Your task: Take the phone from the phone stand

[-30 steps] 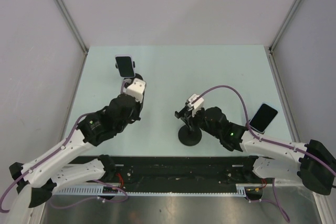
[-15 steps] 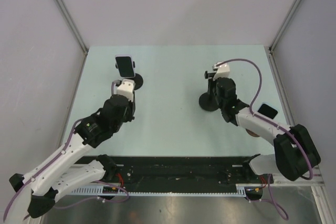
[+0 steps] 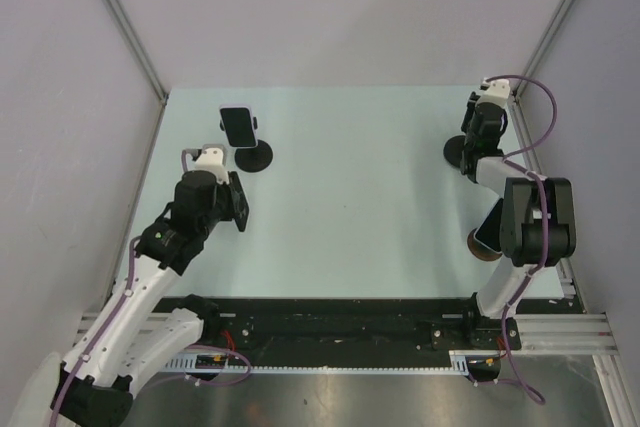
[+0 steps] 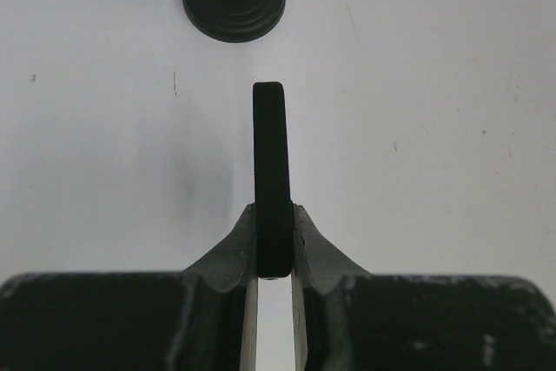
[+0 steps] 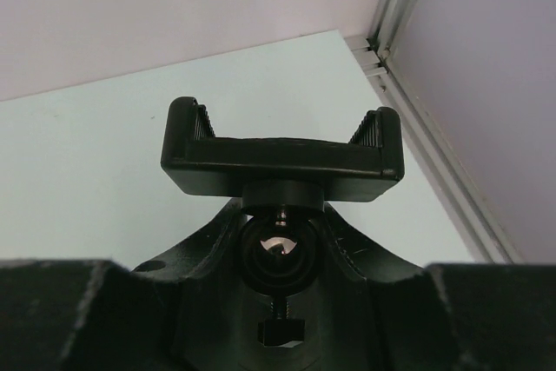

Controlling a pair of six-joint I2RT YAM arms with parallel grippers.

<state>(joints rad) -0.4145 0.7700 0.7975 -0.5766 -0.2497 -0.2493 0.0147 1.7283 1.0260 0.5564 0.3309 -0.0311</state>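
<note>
Phone already freed; both hands full.
Another dark-screened, white-edged phone (image 3: 238, 126) sits in its black round-footed stand (image 3: 253, 157), far left on the bench (image 3: 350, 197). The left hand (image 4: 274, 215) pinches a thin black slab (image 4: 270, 145) edge-on, which may pivot loose. The right hand (image 5: 280, 241) clenches an empty black clamp stand (image 5: 282, 154) close to the aluminium corner rail (image 5: 401, 102), risking a knock.

phone stand (image 5: 282, 158) empty, far R, blk phone (image 4: 271, 171) edge-on in L fingers (image 4: 230, 249)

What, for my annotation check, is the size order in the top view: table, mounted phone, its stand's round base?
Largest: table.
Then phone and stand base, which look alike; the phone sits raised, nearer the camera, so unranked.
</note>
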